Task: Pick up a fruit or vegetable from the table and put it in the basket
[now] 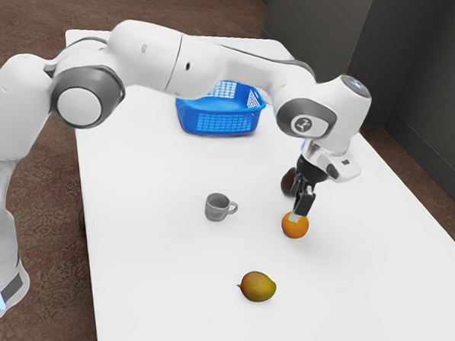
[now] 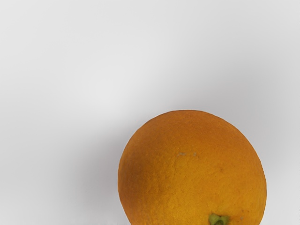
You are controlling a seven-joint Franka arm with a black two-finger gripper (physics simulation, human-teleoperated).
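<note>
In the exterior view my gripper (image 1: 298,202) is low over the table, its fingers apart and pointing down at the orange (image 1: 295,227). One fingertip overlaps the orange's upper edge; whether it touches is not clear. The wrist view has the orange (image 2: 192,173) large at its lower edge, with the green stem spot showing. A yellow-green and reddish mango (image 1: 258,286) lies apart, toward the exterior view's bottom. The blue basket (image 1: 219,124) stands farther back, partly behind the arm.
A grey mug (image 1: 217,208) stands to the exterior view's left of the orange. Just behind the gripper is a dark brown roundish item (image 1: 288,182), partly hidden. The white table (image 1: 156,273) has a dark wall along the exterior view's right.
</note>
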